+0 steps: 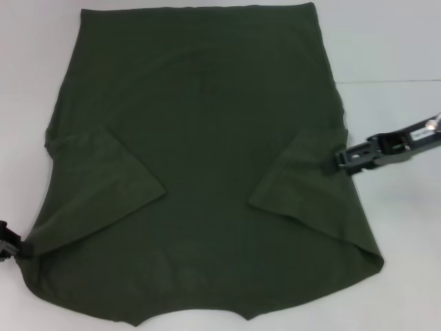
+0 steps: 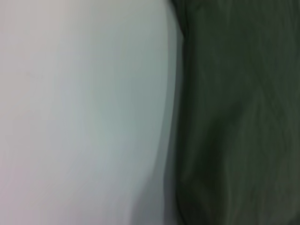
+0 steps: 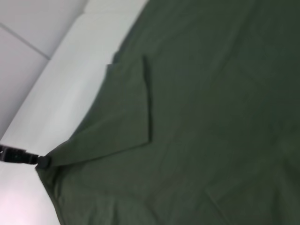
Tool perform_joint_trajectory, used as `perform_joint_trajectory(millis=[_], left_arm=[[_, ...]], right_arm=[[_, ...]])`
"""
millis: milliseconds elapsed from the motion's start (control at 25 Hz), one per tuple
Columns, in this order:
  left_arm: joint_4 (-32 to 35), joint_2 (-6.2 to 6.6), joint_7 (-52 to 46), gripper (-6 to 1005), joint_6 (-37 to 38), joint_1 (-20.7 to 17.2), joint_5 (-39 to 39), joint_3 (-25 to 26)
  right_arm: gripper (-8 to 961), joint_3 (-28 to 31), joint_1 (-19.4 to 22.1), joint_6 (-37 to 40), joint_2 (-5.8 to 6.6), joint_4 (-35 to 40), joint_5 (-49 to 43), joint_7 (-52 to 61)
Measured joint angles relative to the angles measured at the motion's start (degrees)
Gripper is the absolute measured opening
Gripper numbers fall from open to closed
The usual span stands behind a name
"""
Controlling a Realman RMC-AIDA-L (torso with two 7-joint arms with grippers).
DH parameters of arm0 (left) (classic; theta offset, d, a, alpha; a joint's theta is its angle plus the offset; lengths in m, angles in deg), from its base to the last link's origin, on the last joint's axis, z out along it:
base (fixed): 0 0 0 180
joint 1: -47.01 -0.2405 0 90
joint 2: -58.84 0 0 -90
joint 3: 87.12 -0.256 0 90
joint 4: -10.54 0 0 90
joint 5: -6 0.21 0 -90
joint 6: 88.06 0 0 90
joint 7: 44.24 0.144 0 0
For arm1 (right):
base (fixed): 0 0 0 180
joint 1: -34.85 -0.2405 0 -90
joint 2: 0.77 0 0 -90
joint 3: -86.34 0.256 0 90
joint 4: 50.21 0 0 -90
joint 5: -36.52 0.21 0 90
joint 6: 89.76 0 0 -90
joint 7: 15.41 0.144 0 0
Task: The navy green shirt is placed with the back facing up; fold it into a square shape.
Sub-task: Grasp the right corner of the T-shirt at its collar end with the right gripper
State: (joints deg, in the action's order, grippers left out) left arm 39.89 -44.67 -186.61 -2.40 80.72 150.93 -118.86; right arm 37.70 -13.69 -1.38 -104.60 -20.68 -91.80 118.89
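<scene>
The navy green shirt (image 1: 207, 138) lies flat on the white table, plain side up, hem at the far side and neckline at the near edge. Both short sleeves are folded inward onto the body. My left gripper (image 1: 12, 245) is at the near left corner of the shirt, shut on the cloth there; the right wrist view shows that corner drawn to a point at the left gripper (image 3: 33, 159). My right gripper (image 1: 342, 161) sits at the shirt's right edge beside the folded right sleeve (image 1: 300, 179). The left wrist view shows only the shirt's edge (image 2: 234, 117).
The white table (image 1: 386, 41) shows bare on both sides of the shirt. A seam line in the surface runs at the right (image 1: 386, 81). The shirt's near edge reaches the bottom of the head view.
</scene>
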Motion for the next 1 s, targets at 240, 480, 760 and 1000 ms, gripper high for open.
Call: perform_joint_trajectory(millis=[240, 480, 760, 1000], left_arm=[[0.0, 0.15, 0.23, 5, 0.04, 0.12, 0.0, 0.07], [0.0, 0.06, 0.45, 4, -0.01, 0.29, 0.0, 0.02], [0.0, -0.17, 0.57, 4, -0.21, 0.59, 0.0, 0.0], [0.01, -0.26, 0.6, 5, -0.28, 0.63, 0.0, 0.0]], right_arm=[[899, 0.29, 2.18, 3.82, 2.89, 0.0, -3.41, 8.25], [898, 0.36, 3.66, 5.22, 3.45, -0.02, -5.62, 10.95], [897, 0.3, 5.34, 4.36, 3.56, -2.8, -6.31, 10.86], [897, -0.22, 6.19, 2.65, 3.15, -5.13, -6.34, 10.13]])
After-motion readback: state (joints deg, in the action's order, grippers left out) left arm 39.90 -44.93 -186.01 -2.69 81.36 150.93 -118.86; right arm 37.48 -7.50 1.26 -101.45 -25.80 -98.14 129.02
